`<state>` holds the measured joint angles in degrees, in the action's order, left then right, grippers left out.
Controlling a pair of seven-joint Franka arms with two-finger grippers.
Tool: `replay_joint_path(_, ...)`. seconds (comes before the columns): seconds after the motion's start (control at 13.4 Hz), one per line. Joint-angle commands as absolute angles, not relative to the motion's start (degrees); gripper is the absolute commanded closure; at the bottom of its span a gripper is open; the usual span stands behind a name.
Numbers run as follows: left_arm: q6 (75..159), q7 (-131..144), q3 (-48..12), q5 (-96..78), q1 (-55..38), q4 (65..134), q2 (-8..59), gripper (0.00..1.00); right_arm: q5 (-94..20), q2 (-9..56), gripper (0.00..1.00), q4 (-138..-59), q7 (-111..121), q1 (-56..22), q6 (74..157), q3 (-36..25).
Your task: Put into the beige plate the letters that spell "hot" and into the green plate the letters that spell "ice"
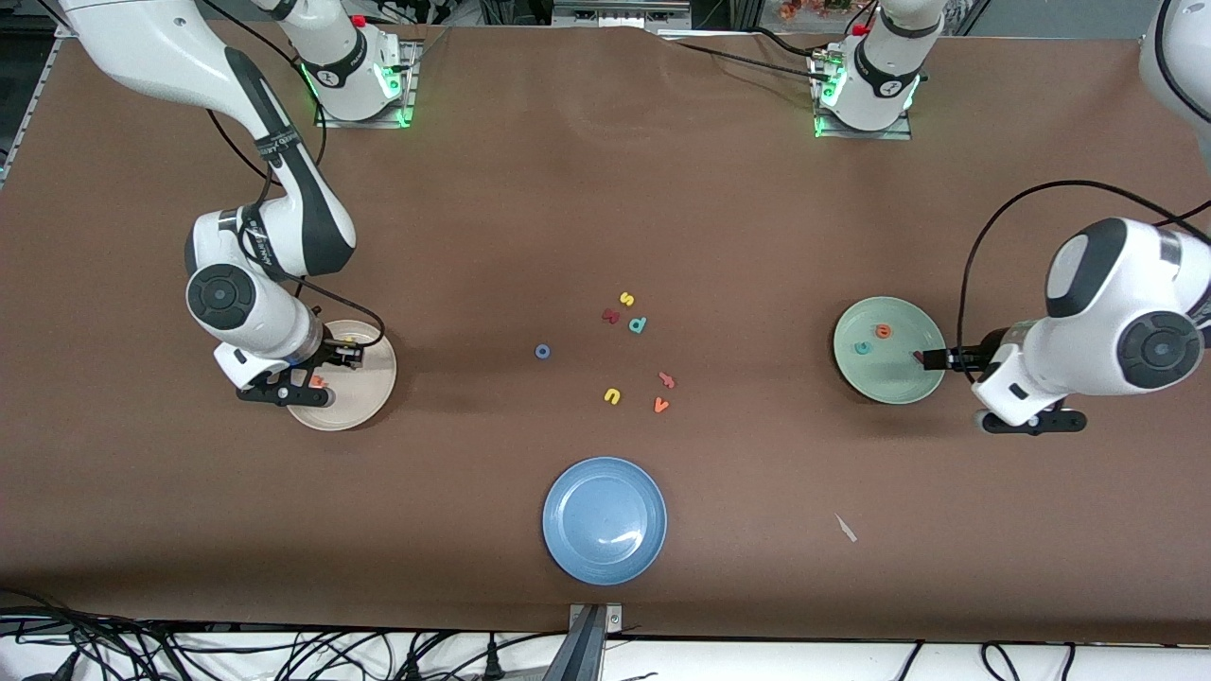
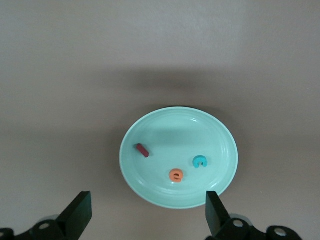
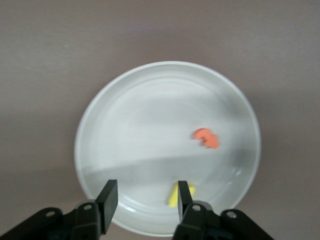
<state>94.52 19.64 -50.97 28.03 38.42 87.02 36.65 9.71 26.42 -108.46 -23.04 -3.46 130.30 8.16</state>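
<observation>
Nearest me sits a blue plate [image 1: 605,520]. My right pincer [image 3: 147,196] hangs part-open over the beige plate [image 1: 364,402], yellow h [image 3: 174,196] and orange t [image 3: 206,138] inside; blue o [image 1: 543,352] lies mid-table. Wide-open left pincer [image 2: 147,210] hovers beside the green plate [image 2: 220,135], holding i [image 2: 141,150], c [image 2: 200,161], e [image 2: 176,175].

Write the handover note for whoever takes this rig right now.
Right gripper: over the beige plate, fingers apart, holding nothing; the yellow "h" lies in the plate just beneath them.
Left gripper: open and holding nothing, beside the green plate, moving away.
Done: dark red "i", teal "c" and orange "e" are all in the green plate. Yellow "h" and orange "t" are in the beige plate.
Left: the blue "o" sits on the table, between the beige plate and the cluster of spare letters. Move it to the beige plate.
</observation>
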Motion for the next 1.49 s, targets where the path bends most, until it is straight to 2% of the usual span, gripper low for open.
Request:
replay_joint_path(0.0, 87.6, 19.2, -53.2, 26.7, 38.6, 84.2, 31.0, 0.00, 8.7, 25.9, 0.43, -108.7, -32.7, -6.0, 131.8, 10.8)
replay_joint_path(0.22, 82.3, 19.0, -53.1, 25.9, 39.3, 83.8, 26.2, 0.00, 8.9, 29.5, 0.40, -104.0, -45.6, -11.9, 132.3, 11.2)
replay_joint_path(0.37, 79.0, 18.5, -53.3, 24.6, 41.2, 83.9, 25.6, 0.00, 8.7, 31.7, 0.40, -100.8, -52.1, -15.3, 132.4, 11.5)
replay_joint_path(0.67, 78.1, 18.4, -53.2, 21.5, 43.5, 83.8, 24.8, 0.00, 9.0, 36.9, 0.36, -94.2, -65.2, -20.8, 135.5, 11.4)
replay_joint_path(0.75, 78.1, 18.3, -53.2, 21.4, 43.6, 83.8, 24.8, 0.00, 9.1, 38.5, 0.32, -92.5, -67.3, -22.4, 135.7, 11.3)
replay_joint_path(0.97, 78.1, 18.3, -53.2, 21.4, 43.6, 83.8, 24.8, 0.00, 9.3, 42.2, 0.31, -88.3, -70.9, -26.5, 135.8, 9.4)
replay_joint_path(1.2, 78.0, 18.2, -53.2, 21.4, 43.5, 83.8, 24.9, 0.00, 9.7, 44.1, 0.31, -88.0, -72.2, -28.8, 136.8, 7.9)
replay_joint_path(1.42, 78.0, 17.9, -53.2, 21.1, 43.6, 83.8, 24.9, 0.00, 9.5, 43.5, 0.26, -91.7, -72.1, -29.2, 138.2, 7.8)
